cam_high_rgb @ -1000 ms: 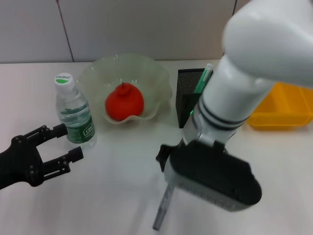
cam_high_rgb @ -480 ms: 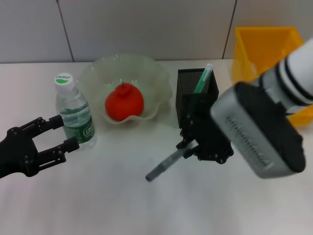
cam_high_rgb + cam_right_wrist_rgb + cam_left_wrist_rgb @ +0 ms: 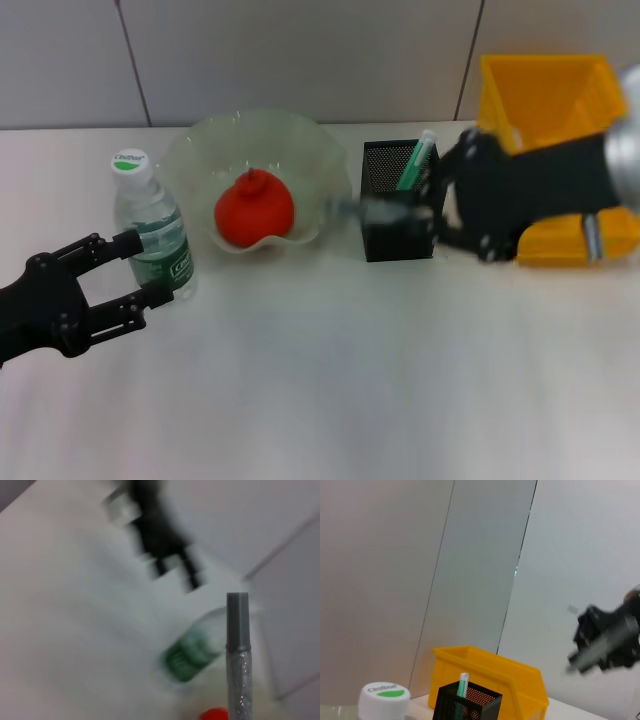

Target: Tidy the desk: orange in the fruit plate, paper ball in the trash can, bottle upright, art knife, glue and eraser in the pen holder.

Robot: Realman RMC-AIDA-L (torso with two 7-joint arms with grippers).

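1. My left gripper [image 3: 125,270], black and two-fingered, hangs low at the left edge of the white desk [image 3: 330,390], its jaws spread and empty, fingertips just beside the bottle.
2. The small clear plastic water bottle [image 3: 152,230] with green label and white cap stands upright; I judge it light and easy to tip.
3. The round red-orange orange [image 3: 254,210] sits inside the wide translucent pale-green fruit plate [image 3: 200,145] with the wavy rim.
4. The slim grey silvery glue stick [image 3: 238,655] is clamped in my right gripper [image 3: 440,205], lying roughly level, its free end reaching toward the fruit plate above the pen holder's rim. It looks stiff, light and smooth, so I judge it may swivel in a grip taken at one end; it needs tilting upright before it can drop in.
5. The black metal mesh pen holder [image 3: 397,235] already holds the mint-green art knife [image 3: 415,162], leaning.
6. The bright yellow plastic trash can [image 3: 545,95] stands behind my right arm.
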